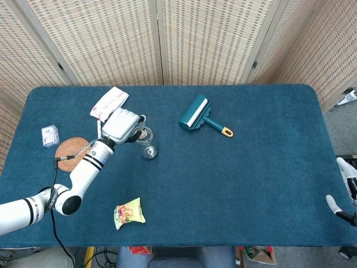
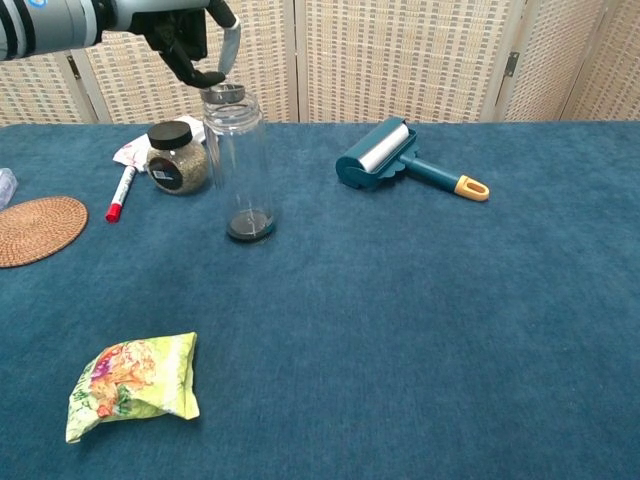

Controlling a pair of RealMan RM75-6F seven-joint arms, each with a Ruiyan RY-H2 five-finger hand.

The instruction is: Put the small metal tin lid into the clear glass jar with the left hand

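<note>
Chest view—left robot hand (image 2: 190,40) hides lid (image 2: 226,93) partly.

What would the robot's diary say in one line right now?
left hand: holds tin lid at glass jar mouth | lid: not dropped | right hand: idle at table edge

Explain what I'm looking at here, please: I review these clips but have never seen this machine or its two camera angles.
It is a two-armed robot with humanlike hands at a blue table. One picture looks down from its head, the other forward from its chest. The left hand holds a small metal tin lid at the mouth of a tall clear glass jar. The right hand shows at the table's edge, holding nothing. Also lying there: a lint roller, a snack packet, a woven coaster, a red marker and a black-lidded jar.
</note>
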